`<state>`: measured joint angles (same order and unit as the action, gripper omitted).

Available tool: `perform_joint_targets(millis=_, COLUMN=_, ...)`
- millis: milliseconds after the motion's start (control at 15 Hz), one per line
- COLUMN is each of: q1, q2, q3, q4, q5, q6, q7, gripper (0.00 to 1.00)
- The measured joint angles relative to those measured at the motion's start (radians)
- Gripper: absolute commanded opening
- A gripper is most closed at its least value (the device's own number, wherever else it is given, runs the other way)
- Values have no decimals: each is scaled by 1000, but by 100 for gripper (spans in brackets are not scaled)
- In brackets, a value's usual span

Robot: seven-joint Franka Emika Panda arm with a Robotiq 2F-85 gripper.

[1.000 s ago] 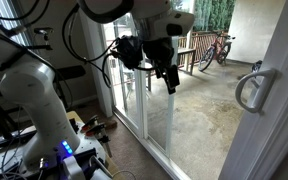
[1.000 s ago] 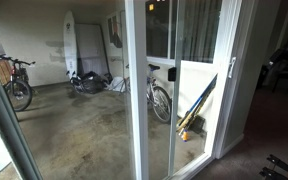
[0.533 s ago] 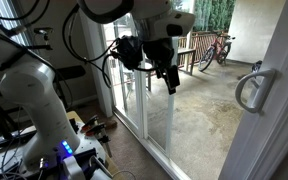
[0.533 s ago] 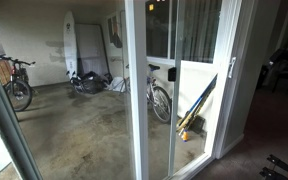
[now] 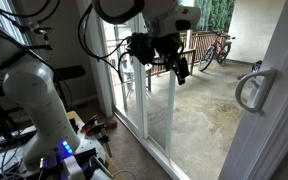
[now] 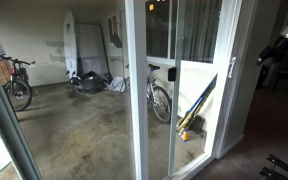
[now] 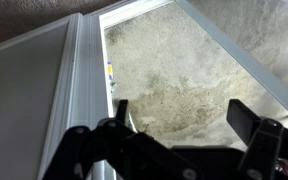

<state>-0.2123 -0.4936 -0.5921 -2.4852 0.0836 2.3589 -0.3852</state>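
Note:
My gripper (image 5: 180, 68) hangs in the air in front of the sliding glass door (image 5: 134, 85), black, with its fingers pointing down. In the wrist view the gripper (image 7: 180, 114) is open and empty, its two fingers wide apart over the concrete patio floor (image 7: 174, 70) seen through the glass. The white door frame (image 7: 79, 90) runs down the left of that view. A white door handle (image 5: 250, 88) shows close to the camera at the right. In an exterior view part of the arm (image 6: 282, 45) shows at the far right edge, beside the white sliding door frame (image 6: 136, 90).
The white arm base (image 5: 39, 110) stands at the left on a stand with cables. A bicycle leans by the railing outside. Another bicycle (image 6: 156, 95), a surfboard (image 6: 71, 45) and a bike (image 6: 14, 85) stand on the patio.
My gripper has moved right and up a little, toward the door opening, and has tilted. The door has not moved.

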Motion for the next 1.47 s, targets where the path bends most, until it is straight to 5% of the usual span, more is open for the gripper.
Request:
perform_joint_targets(millis=467, q1=83, q2=161, q3=105, q4=17, q5=105, q6=184, q7=40, gripper=100)
perform_joint_targets(millis=1133, q1=57, q2=353, q3=141, q4=119, q5=121, q6=393, q7=40, gripper=100)
perform_joint_targets(millis=1467, q1=52, q2=458, q3=120, q4=207, q5=96, q6=408, q7=40, gripper=100)
